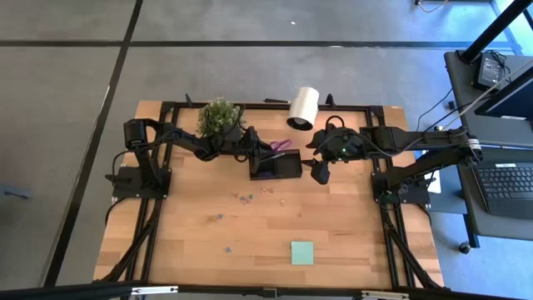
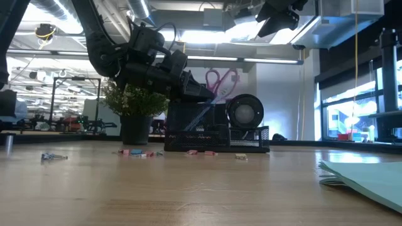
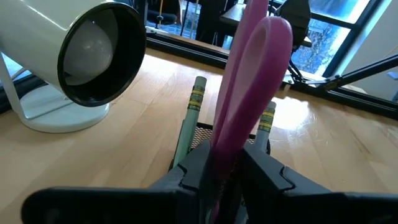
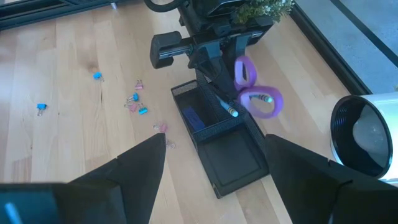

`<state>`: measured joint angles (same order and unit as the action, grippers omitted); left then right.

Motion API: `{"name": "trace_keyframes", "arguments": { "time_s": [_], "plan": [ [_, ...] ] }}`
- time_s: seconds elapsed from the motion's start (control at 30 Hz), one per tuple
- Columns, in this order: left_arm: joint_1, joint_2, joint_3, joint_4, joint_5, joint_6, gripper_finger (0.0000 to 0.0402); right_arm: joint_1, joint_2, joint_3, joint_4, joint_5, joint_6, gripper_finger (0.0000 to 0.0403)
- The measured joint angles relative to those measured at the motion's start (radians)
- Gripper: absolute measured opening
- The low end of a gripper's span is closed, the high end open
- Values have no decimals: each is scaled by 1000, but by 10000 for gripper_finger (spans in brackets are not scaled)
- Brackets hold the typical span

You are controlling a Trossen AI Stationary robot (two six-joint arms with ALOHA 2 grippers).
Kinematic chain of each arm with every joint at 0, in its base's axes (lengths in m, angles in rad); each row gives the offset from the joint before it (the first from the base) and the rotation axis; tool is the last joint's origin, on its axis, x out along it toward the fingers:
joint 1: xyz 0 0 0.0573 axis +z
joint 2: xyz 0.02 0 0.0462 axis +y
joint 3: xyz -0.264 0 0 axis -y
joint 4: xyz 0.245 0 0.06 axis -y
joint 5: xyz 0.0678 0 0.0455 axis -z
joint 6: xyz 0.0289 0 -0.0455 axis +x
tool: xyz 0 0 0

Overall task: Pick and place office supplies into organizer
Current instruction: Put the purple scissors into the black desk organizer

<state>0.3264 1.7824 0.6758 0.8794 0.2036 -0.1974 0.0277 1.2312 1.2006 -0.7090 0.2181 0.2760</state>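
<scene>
The organizer sits at the table's far middle, just in front of the white desk lamp. The left gripper hangs over its taller end, fingers clamped on the purple-handled scissors, whose long axis slants down into that compartment, handles up and outward. The right gripper waits with fingers apart, just beside the organizer's other end

The organizer sits near the table's far edge, clips before it, the sticky-note pad by the near edge.
</scene>
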Motion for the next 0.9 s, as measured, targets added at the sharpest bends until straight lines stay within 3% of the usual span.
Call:
{"name": "trace_keyframes", "arguments": {
  "time_s": [0.4, 0.9],
  "plan": [
    [0, -12, 0, -14, 6, -2, 73, 0, 0, 0, 0, 0, 0, 277],
    [-2, -153, 0, -313, 7, 78, 77, 0, 0, 0, 0, -1, -32, 277]
  ]
}}
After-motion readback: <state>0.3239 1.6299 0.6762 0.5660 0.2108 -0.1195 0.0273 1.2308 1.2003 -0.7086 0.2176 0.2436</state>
